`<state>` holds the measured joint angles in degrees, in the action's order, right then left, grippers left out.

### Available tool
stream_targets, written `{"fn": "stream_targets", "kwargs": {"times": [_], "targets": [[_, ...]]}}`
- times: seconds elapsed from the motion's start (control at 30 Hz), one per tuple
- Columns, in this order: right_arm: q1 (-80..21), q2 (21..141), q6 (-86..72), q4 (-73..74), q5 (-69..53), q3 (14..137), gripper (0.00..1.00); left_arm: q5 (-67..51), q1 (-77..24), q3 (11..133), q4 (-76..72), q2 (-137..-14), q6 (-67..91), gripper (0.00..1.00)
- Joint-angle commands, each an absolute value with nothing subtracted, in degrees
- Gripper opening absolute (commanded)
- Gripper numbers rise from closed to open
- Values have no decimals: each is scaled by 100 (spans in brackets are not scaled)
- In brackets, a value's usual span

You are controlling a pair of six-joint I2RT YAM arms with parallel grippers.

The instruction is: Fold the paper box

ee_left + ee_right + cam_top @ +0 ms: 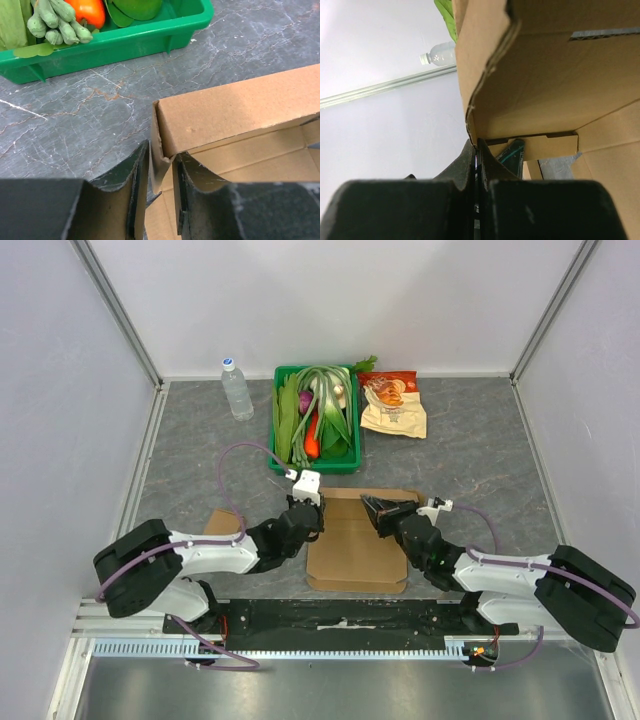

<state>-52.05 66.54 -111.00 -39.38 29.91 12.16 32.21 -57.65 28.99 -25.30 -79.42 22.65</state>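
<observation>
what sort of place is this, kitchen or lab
Probably a robot test cell: white panel walls in aluminium framing, two arms bolted at the table edge, staged props like the vegetable crate and cardboard box.

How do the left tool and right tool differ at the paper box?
The left tool has fingers apart, astride a corner flap of the paper box; the right tool is pinched shut on its edge. The left tool is at the box's left, the right tool at its right. Both are black.
</observation>
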Motion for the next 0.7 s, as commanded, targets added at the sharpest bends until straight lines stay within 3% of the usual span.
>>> {"fn": "stream_targets", "kwargs": {"times": [0.0,0.37,0.5,0.6,0.67], "targets": [[-5300,6618,-11206,-3647,2988,1108,0,4657,-6116,3120,-2909,-8261,2250,29],[-5326,6434,-11197,-3718,2979,976,0,5554,-6574,2936,-3630,-8771,2452,32],[-5352,6311,-11206,-3727,2997,862,0,5764,-6627,2979,-3841,-8920,2206,20],[-5475,6302,-11267,-3648,3076,905,0,6561,-6741,3295,-3465,-9245,2468,2],[-5633,6372,-11338,-3691,3181,923,0,6933,-6794,3716,-2544,-9579,3205,2]]}}
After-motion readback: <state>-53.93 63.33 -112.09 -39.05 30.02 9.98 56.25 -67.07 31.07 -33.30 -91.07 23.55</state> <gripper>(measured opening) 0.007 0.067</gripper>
